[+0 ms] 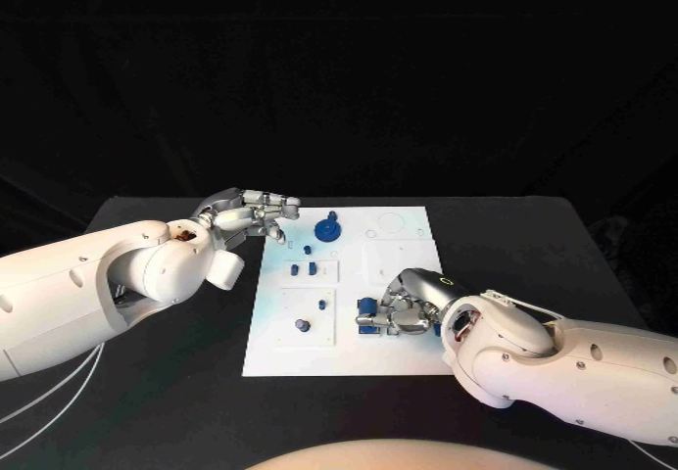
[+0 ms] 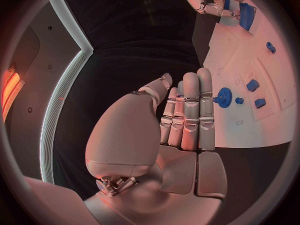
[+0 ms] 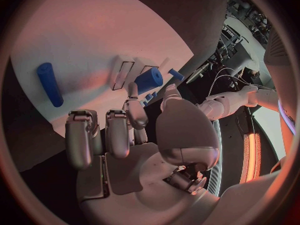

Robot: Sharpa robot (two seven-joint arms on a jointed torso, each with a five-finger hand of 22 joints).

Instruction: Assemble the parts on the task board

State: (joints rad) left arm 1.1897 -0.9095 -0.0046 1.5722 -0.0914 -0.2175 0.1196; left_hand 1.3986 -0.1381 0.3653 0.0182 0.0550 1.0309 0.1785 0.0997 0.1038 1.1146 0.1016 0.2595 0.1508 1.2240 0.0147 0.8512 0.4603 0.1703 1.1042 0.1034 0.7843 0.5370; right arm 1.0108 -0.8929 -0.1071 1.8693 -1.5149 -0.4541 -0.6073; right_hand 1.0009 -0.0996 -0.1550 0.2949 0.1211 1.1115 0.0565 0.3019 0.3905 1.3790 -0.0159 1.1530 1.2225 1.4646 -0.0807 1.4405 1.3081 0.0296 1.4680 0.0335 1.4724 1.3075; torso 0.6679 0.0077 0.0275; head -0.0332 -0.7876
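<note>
Right hand over task board, blue cylinder pinched; left hand at board's edge.

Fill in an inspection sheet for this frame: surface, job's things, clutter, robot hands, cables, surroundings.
Surface: black table, white board in the middle.
Job's things: blue gear on the board's far part; small blue parts mid-board; blue cylinder lying on the board.
Clutter: nothing seen.
Robot hands: left robot hand at the board's far left edge, fingers straight, holding nothing; right robot hand over the board's near right part, whether it grips a part cannot be told.
Cables: white cables under the left arm.
Surroundings: black backdrop.
</note>
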